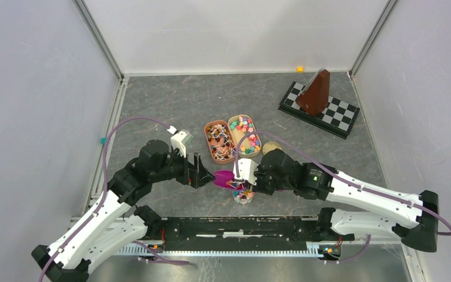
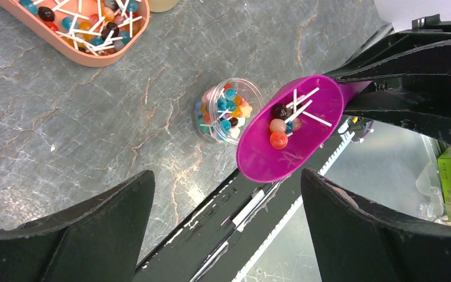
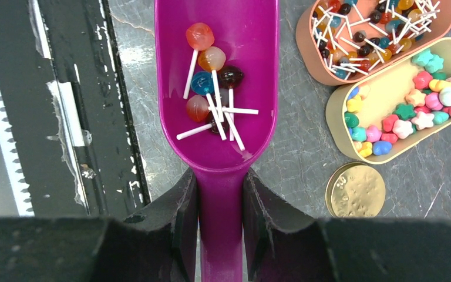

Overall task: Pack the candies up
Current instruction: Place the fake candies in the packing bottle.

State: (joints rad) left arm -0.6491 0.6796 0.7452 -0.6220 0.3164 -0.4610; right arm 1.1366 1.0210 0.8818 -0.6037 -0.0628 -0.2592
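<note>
The candies (image 3: 414,111), small star-like pieces in mixed bright colours, lie in a cream oval tray (image 3: 336,120); more of them fill a small clear jar (image 2: 229,110) near the table's front edge. My right gripper (image 3: 220,179) is shut on the handle of a magenta scoop (image 3: 252,35). The scoop carries several small lollipops (image 3: 207,82) with white sticks and hangs tilted just beside and above the jar (image 1: 243,198). My left gripper (image 2: 226,235) stands wide open and empty, left of the scoop (image 1: 224,178) and apart from it.
An orange-brown oval tray (image 1: 209,143) of stick lollipops sits beside the cream tray (image 1: 254,126). A gold lid (image 3: 355,190) lies right of the scoop. A brown metronome (image 1: 316,94) stands on a checkered board (image 1: 340,117) at the back right. A black rail (image 1: 241,226) runs along the near edge.
</note>
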